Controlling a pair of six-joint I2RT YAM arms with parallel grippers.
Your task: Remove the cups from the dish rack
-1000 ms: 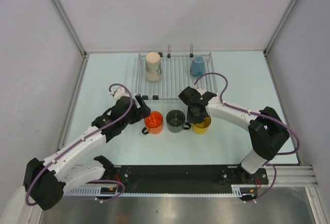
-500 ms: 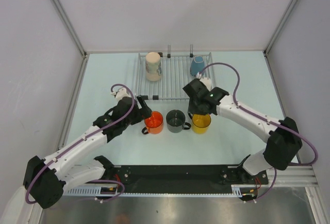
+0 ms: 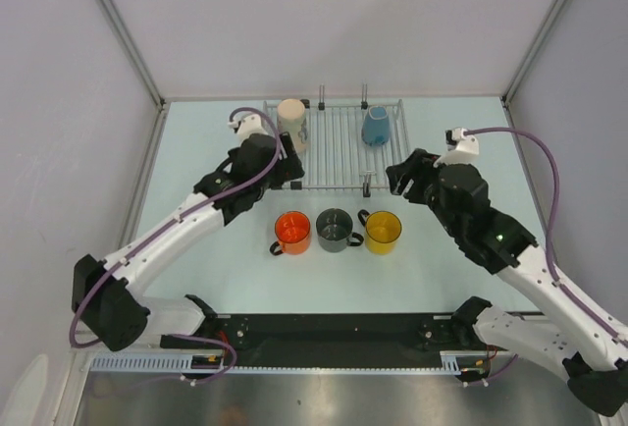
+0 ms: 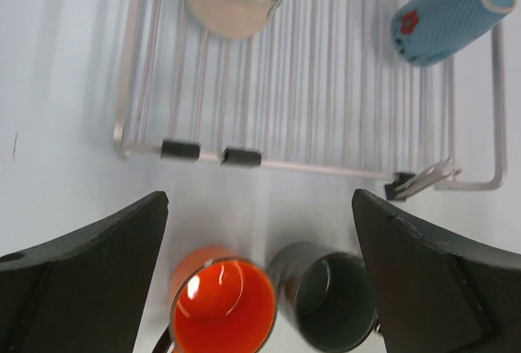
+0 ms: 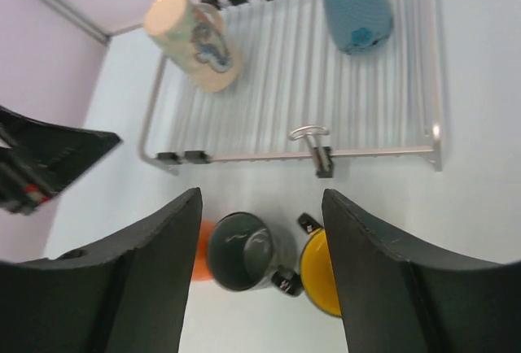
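Note:
The orange cup (image 3: 292, 233), dark grey cup (image 3: 335, 230) and yellow cup (image 3: 383, 233) stand upright in a row on the table in front of the dish rack (image 3: 334, 156). The cream cup (image 3: 291, 125) lies at the rack's back left and the light blue cup (image 3: 376, 126) at its back right. My left gripper (image 3: 287, 169) is open and empty over the rack's front left corner. Its wrist view shows the orange cup (image 4: 224, 308) and grey cup (image 4: 330, 300) below it. My right gripper (image 3: 402, 177) is open and empty at the rack's front right corner, above the yellow cup (image 5: 326, 276).
Two upright prongs (image 3: 322, 92) stand at the rack's back edge, and a wire loop (image 3: 367, 183) sticks up at its front edge. Pale walls and metal frame posts (image 3: 157, 102) enclose the table. A black rail (image 3: 334, 328) runs along the near edge.
My right gripper has lifted off the yellow cup and drawn back to the right. My left gripper has moved from beside the orange cup up to the rack's front left corner.

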